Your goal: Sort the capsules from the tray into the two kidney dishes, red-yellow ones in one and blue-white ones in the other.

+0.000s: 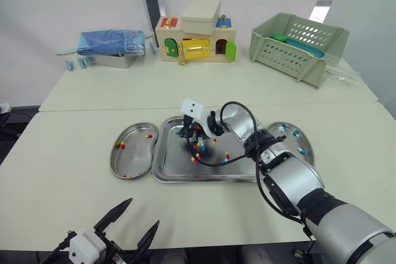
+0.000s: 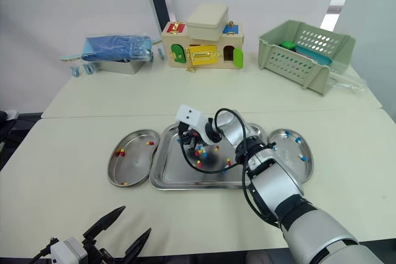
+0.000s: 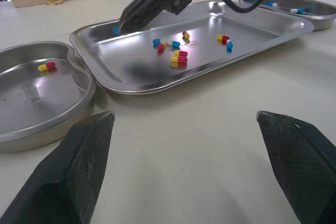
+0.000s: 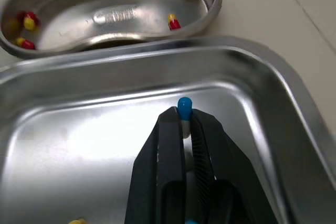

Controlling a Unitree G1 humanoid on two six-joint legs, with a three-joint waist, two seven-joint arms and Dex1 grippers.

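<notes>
Currently the right end effector (image 4: 184, 124), ribbed black fingers closed narrow, pinches a glossy blue-white capsule (image 4: 184, 106) in the upper-left part of the mirror-polished rectangular steel tray (image 1: 162, 174), centre frame. Left end effector (image 1: 142, 213), lower left, spread wide over the matte cream tabletop (image 1: 62, 171). Kidney-shaped steel dish (image 1: 117, 165) holds red-yellow capsules (image 1: 148, 135); its embossed stamp is unreadable.

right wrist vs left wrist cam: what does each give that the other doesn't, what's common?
Right wrist: the right tool seen along its fingers, shut on a blue-white capsule; several red-yellow capsules in the left dish. Left wrist: the open left tool, loose capsules mid-tray, the right dish holding blue-white ones. Both: the tray, the left dish, the right tool over the tray.
</notes>
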